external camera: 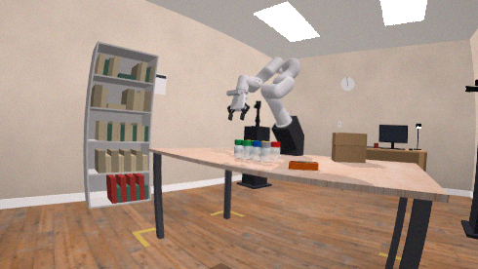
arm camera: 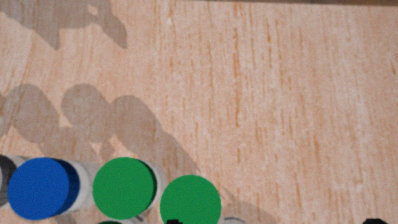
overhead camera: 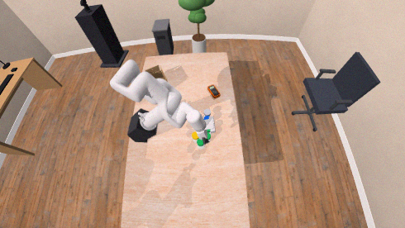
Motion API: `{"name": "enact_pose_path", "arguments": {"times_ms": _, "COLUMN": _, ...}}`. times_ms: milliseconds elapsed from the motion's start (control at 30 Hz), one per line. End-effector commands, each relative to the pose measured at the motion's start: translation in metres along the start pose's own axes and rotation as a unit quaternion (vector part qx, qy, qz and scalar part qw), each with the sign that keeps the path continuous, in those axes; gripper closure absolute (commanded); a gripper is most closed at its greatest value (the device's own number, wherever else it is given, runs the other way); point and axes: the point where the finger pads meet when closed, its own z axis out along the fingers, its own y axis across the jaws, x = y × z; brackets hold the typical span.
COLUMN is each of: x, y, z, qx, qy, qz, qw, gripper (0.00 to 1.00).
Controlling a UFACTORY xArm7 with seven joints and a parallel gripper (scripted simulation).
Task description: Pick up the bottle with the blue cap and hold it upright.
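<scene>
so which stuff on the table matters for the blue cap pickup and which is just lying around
Job:
- blue-capped bottle
- neighbouring bottles, green, grey and red caps
- gripper, jaws open, above the cluster

Lying about:
- orange device
- cardboard box

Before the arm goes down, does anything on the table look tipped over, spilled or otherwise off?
Nothing stands out. The bottles all stand upright in a tight cluster, caps on, including the blue-capped bottle. The gripper hangs above them, jaws wide open and holding nothing.
</scene>
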Motion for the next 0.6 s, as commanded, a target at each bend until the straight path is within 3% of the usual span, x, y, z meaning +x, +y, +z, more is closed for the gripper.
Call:
{"name": "enact_pose_path", "arguments": {"times_ms": 0, "x": 0.0012, "y": 0.0008, "z": -0.0009, "qx": -0.001, "qy": 0.001, "qz": 0.0, "qw": 1.0, "gripper": 0.0}}
{"name": "enact_pose_path", "arguments": {"times_ms": 533, "x": 0.0012, "y": 0.0008, "z": -0.0009, "qx": -0.001, "qy": 0.001, "qz": 0.0, "qw": 1.0, "gripper": 0.0}}
{"name": "enact_pose_path", "arguments": {"times_ms": 567, "x": 0.0013, "y": 0.0006, "z": -0.0009, "qx": -0.001, "qy": 0.001, "qz": -0.001, "qw": 1.0, "gripper": 0.21}}
